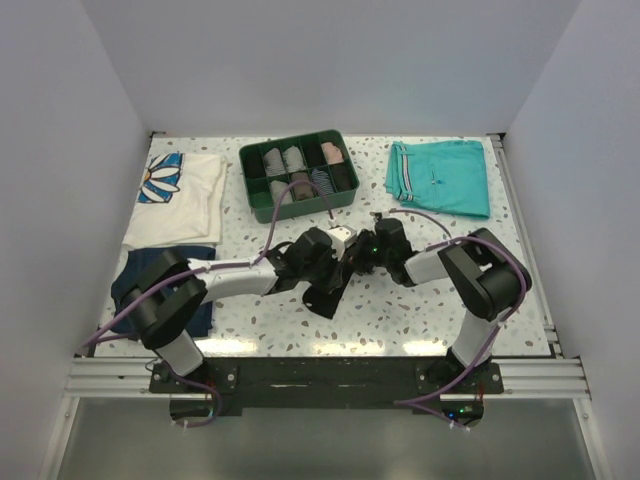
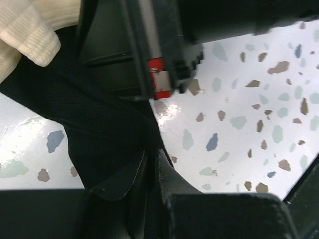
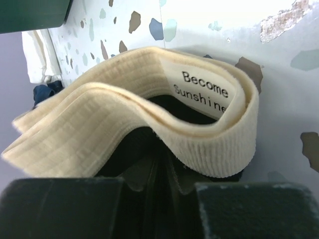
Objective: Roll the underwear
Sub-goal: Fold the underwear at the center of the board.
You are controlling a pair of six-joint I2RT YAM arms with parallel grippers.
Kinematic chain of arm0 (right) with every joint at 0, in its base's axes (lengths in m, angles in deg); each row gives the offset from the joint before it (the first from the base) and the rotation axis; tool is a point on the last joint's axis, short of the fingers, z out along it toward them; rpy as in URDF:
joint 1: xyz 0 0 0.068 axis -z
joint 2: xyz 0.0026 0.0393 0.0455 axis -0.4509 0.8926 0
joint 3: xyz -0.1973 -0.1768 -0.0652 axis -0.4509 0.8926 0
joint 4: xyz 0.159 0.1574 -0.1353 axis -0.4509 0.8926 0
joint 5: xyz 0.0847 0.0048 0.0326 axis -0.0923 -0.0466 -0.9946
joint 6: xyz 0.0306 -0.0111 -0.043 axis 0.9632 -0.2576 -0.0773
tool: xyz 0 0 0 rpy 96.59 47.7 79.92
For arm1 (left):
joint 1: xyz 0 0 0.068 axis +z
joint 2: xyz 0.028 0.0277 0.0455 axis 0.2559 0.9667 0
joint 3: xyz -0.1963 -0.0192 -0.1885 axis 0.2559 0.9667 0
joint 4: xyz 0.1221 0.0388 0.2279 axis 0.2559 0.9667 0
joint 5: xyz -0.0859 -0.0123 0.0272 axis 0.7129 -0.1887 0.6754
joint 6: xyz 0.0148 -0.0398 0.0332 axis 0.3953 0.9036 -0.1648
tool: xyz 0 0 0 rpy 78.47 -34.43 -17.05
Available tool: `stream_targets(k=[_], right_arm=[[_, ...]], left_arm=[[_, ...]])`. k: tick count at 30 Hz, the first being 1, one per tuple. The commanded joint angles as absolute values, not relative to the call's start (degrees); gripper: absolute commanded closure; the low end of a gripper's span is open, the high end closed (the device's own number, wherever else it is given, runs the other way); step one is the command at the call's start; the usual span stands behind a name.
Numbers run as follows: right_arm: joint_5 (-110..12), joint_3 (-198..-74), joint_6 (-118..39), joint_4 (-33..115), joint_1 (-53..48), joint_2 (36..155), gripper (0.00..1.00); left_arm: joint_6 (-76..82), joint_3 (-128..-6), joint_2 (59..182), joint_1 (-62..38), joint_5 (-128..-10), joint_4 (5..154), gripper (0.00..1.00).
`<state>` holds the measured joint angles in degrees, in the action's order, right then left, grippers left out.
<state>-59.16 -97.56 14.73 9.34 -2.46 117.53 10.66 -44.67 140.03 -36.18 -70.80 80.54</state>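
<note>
Left gripper [image 2: 152,169] and right gripper [image 3: 159,179] both clamp the underwear [image 3: 124,107] at the top view's centre, its black body lying lower left, on the left arm's side.

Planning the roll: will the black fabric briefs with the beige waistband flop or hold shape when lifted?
Likely floppy: the black fabric briefs sag in creased folds. Their beige ribbed waistband curls in loose loops, so probably springy, not stiff.

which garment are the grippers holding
The black underwear with beige waistband, pinched by left gripper and right gripper; white shirt, teal shorts, navy garment lie untouched.
</note>
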Motion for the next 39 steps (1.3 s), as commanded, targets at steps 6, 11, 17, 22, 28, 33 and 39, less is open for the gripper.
stream_targets(k=[6,11,17,22,28,33,39], right_arm=[[-51.5,-99.5,4.2,25.3,-2.6,103.2,0.66],[-43.3,-102.7,-0.7,37.7,-2.6,96.0,0.59],[-44.4,-106.4,-1.9,41.1,-2.5,97.3,0.57],[-48.0,-107.2,-0.4,37.3,-2.6,101.3,0.50],[-52.6,-104.6,2.0,29.5,-2.6,103.1,0.48],[-55.4,-103.0,5.0,23.1,-2.6,104.8,0.47],[-57.4,-103.1,5.4,21.0,-2.6,106.8,0.47]], left_arm=[[15.0,-47.1,141.8,-36.2,-80.0,81.3,0.87],[16.2,-46.5,141.4,-36.2,-81.2,80.7,0.87],[16.0,-46.9,141.4,-36.2,-80.4,79.3,0.87],[15.9,-47.2,141.4,-36.2,-79.4,78.0,0.87],[15.1,-46.8,141.3,-36.2,-75.6,75.1,0.87],[14.8,-46.7,141.9,-36.3,-74.3,74.5,0.86],[14.8,-46.6,142.5,-36.2,-74.3,74.7,0.86]])
